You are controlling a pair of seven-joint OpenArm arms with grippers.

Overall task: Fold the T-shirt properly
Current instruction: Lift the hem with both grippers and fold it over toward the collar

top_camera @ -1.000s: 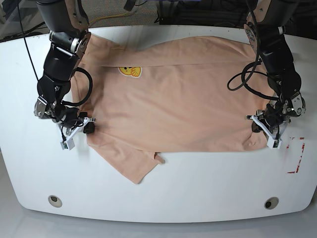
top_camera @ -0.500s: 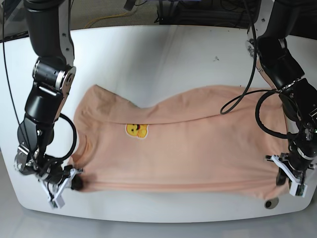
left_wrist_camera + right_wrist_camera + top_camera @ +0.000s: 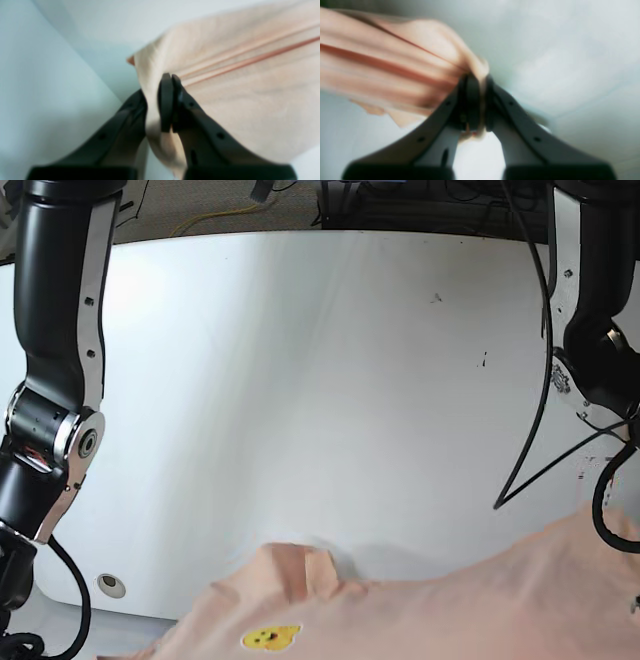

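Observation:
The peach T-shirt (image 3: 450, 610) hangs stretched across the bottom of the base view, in front of the table's near edge. Its yellow smiley patch (image 3: 270, 637) shows at the lower left. Neither gripper shows in the base view; only the arms do. In the left wrist view my left gripper (image 3: 157, 95) is shut on a bunched edge of the T-shirt (image 3: 237, 87), which spreads off to the right. In the right wrist view my right gripper (image 3: 480, 82) is shut on a corner of the T-shirt (image 3: 395, 62), which stretches taut to the left. Both wrist views are blurred.
The white table (image 3: 300, 380) lies bare behind the shirt, with a round hole (image 3: 111, 585) near its front left corner. The two black arms (image 3: 60, 330) (image 3: 600, 330) stand at either side, and a black cable (image 3: 530, 430) hangs by the one on the right.
Both grippers have pulled the shirt from the middle of the table toward the near edge and up. The grippers have left the base view, and the shirt now fills only its bottom.

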